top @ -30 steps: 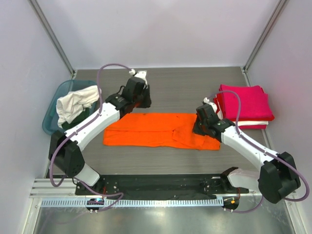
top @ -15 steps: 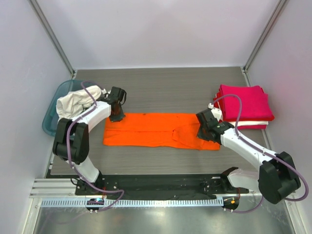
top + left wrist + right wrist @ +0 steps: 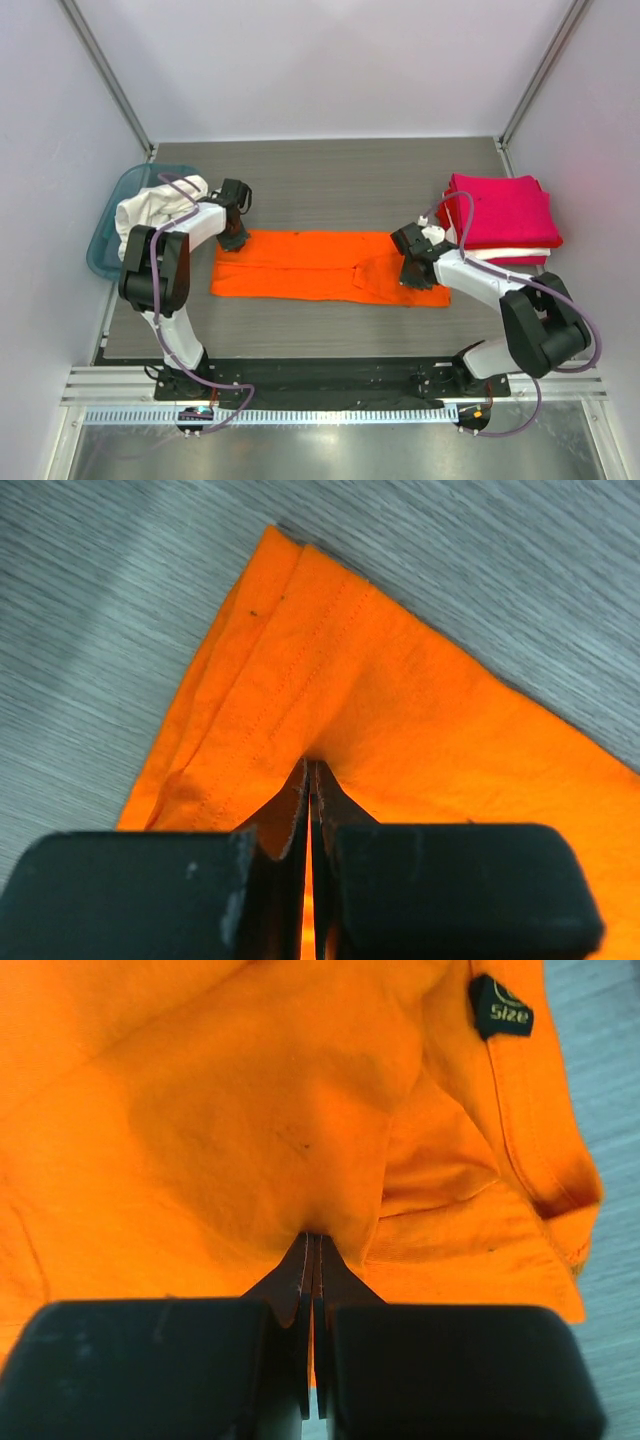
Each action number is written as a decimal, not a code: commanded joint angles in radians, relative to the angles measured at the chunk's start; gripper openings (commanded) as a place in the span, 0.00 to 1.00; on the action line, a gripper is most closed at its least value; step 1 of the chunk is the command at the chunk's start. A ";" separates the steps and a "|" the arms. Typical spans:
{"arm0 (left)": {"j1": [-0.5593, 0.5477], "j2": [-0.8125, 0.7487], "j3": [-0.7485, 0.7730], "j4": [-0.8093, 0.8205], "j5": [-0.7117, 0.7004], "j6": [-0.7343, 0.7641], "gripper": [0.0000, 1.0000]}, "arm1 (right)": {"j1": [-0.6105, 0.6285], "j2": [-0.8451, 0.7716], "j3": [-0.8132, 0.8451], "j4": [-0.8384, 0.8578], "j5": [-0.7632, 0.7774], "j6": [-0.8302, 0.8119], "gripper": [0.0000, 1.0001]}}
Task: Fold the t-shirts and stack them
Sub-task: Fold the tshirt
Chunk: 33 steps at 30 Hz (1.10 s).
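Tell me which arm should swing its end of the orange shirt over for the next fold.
Left, probably. The left gripper pinches the orange shirt near its free corner. The right gripper pinches bunched cloth near the collar, close beside the red stack.
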 commanded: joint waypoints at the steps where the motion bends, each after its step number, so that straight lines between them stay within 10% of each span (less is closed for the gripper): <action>1: 0.003 0.064 -0.025 -0.019 -0.017 -0.058 0.00 | -0.026 0.071 0.039 0.050 0.014 -0.004 0.01; 13: -0.115 -0.282 -0.421 0.037 0.127 -0.239 0.00 | -0.138 0.387 0.355 0.076 -0.064 -0.068 0.01; 25: -0.674 -0.373 -0.529 0.041 0.133 -0.533 0.00 | -0.181 0.867 1.007 -0.080 -0.104 -0.188 0.01; 33: -1.071 -0.239 -0.327 0.040 0.067 -0.753 0.00 | -0.196 1.087 1.440 -0.183 -0.141 -0.292 0.02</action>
